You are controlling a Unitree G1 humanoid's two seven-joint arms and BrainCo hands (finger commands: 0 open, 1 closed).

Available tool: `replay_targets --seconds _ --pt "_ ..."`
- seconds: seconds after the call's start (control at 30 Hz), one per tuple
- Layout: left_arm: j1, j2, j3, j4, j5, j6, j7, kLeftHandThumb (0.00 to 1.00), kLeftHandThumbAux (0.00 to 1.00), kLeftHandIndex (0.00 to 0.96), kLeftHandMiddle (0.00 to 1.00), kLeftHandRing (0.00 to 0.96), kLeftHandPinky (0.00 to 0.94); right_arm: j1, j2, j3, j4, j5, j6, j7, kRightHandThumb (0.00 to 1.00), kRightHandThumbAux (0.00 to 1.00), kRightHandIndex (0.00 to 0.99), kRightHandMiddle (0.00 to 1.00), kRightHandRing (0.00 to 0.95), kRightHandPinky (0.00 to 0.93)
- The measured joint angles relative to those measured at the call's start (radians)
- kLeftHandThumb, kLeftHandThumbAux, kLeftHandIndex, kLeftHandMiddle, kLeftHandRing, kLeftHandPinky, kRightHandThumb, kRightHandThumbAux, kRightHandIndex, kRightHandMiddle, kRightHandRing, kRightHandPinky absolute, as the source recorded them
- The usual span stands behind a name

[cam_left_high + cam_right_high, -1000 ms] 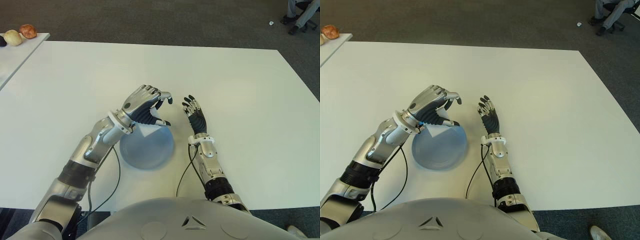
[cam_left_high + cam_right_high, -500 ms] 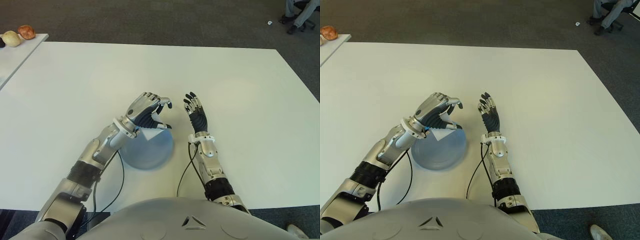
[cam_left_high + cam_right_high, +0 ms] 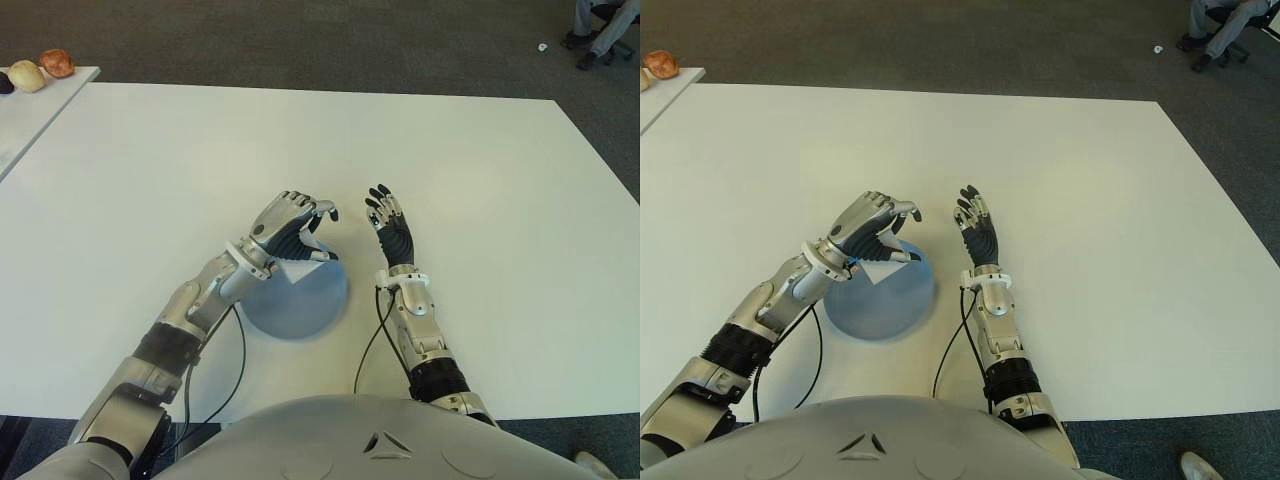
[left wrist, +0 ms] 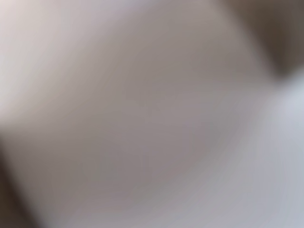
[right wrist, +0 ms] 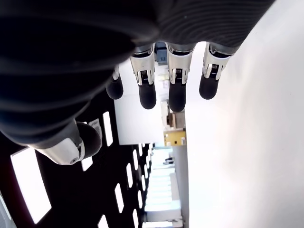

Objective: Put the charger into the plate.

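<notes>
Centre frame, the left hand point(image 3: 290, 228) curls around the white charger point(image 3: 296, 268) over the blue plate point(image 3: 300, 300); rigid, light, smooth, best gripped across flat sides. Right hand point(image 3: 392, 228) spread.

Matt blue plate point(image 3: 300, 300) (plastic-looking), smooth white table point(image 3: 480, 170).

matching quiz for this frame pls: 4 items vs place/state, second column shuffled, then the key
Items:
1. charger
2. plate
3. left robot hand
4. right robot hand

Places/states:
A. fingers straight, holding nothing, beside the plate on its right
B. blue, on the white table in front of the robot
C. white, gripped over the plate's far rim
D. fingers curled around the charger

Pairs: 1-C, 2-B, 3-D, 4-A
</notes>
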Motion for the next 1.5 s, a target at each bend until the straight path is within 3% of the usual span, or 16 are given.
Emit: replay_targets --seconds 0.1,0.17,0.27,0.37,0.43,0.63,0.9,1.17,1.5 --pt "0.000 0.000 0.000 0.002 -0.001 0.001 0.000 0.748 0.696 0.443 0.872 0.860 0.842 0.001 0.000 0.000 0.000 0.002 0.000 0.002 0.000 0.505 0.039 0.141 0.125 0.109" --pt "-0.001 0.000 0.000 0.001 -0.001 0.008 -0.003 0.716 0.697 0.432 0.698 0.680 0.656 0.002 0.000 -0.001 0.000 0.003 0.000 0.004 0.000 0.509 0.039 0.140 0.125 0.110" --pt "0.001 0.010 -0.001 -0.027 -0.002 0.046 -0.061 0.421 0.498 0.217 0.286 0.264 0.267 0.003 0.000 -0.001 0.000 0.003 0.000 0.008 0.000 0.514 0.038 0.142 0.127 0.112" --pt "0.020 0.056 0.004 -0.116 -0.015 0.097 -0.176 0.297 0.394 0.095 0.097 0.087 0.089 0.003 -0.001 -0.001 0.000 0.003 0.000 0.013 0.000 0.520 0.040 0.143 0.125 0.095" --pt "0.045 0.094 0.018 -0.200 -0.046 0.131 -0.260 0.256 0.347 0.048 0.049 0.044 0.045 0.003 -0.001 -0.003 0.003 0.003 -0.001 0.014 0.000 0.522 0.046 0.143 0.120 0.083" --pt "0.077 0.154 0.072 -0.377 -0.124 0.221 -0.415 0.198 0.258 0.005 0.005 0.004 0.004 0.004 0.000 -0.005 0.029 -0.005 -0.028 0.000 0.000 0.521 0.068 0.141 0.115 0.098" --pt "0.075 0.152 0.080 -0.431 -0.157 0.279 -0.479 0.160 0.245 0.000 0.000 0.000 0.000 0.002 -0.001 0.001 0.043 -0.024 -0.063 -0.026 0.000 0.518 0.076 0.131 0.114 0.112" --pt "0.076 0.130 0.087 -0.459 -0.140 0.325 -0.475 0.082 0.324 0.000 0.000 0.000 0.000 0.002 -0.001 0.002 0.043 -0.023 -0.062 -0.027 0.000 0.513 0.063 0.140 0.127 0.132" --pt "0.092 0.062 0.118 -0.463 -0.112 0.348 -0.364 0.041 0.396 0.043 0.044 0.000 0.000 0.001 -0.001 0.007 0.043 -0.025 -0.049 -0.024 0.000 0.499 0.048 0.148 0.135 0.131"
